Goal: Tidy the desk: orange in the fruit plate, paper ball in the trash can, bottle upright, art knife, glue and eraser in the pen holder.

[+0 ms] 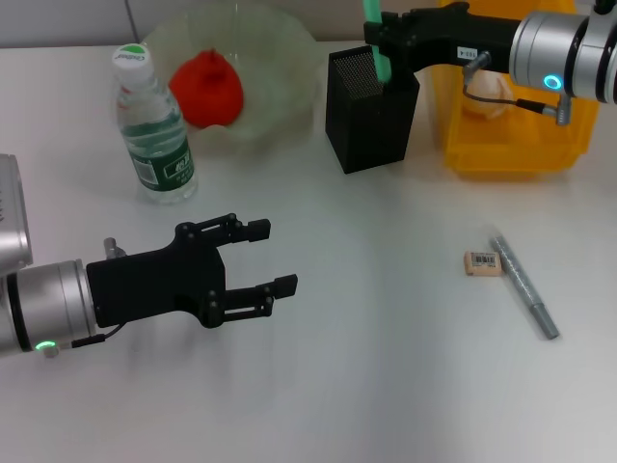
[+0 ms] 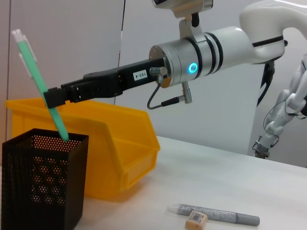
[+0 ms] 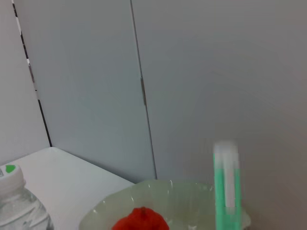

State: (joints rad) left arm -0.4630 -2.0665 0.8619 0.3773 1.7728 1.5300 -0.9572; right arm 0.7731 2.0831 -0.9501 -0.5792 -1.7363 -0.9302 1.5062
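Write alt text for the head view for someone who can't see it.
The right claw holds a green stick-shaped item with its lower end inside the black pen holder. The left claw hovers open over bare desk; the bottle stands upright, and the orange sits in the fruit plate.

Right gripper point(image 1: 379, 46) clamps green stick point(image 1: 375, 37) over pen holder point(image 1: 370, 114).
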